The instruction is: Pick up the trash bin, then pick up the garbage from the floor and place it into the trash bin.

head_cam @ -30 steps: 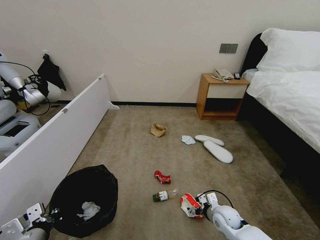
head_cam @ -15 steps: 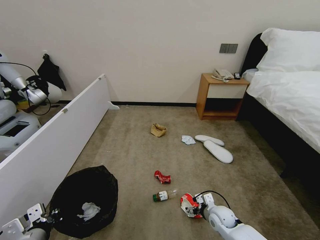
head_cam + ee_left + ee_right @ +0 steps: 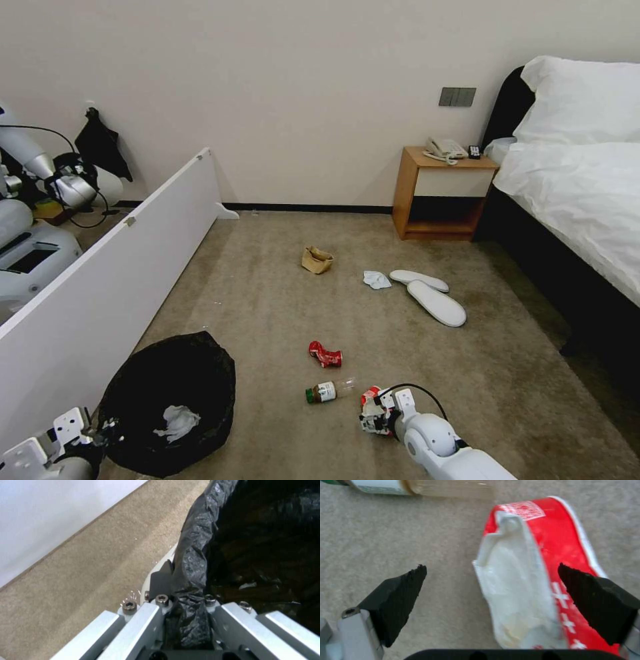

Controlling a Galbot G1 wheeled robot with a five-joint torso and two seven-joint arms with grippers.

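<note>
Left claw (image 3: 186, 610) is clamped on the trash bin (image 3: 167, 400) rim to keep it close, while the right claw (image 3: 493, 590) gapes wide around the red-white snack packet (image 3: 533, 580) on the carpet (image 3: 280, 300), lined up for a grab.

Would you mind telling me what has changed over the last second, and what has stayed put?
The right gripper has come down and to the left over the red-white snack packet, fingers open either side, nothing gripped. The left gripper stays clamped on the trash bin rim. The bottle, can and slippers have not moved.
</note>
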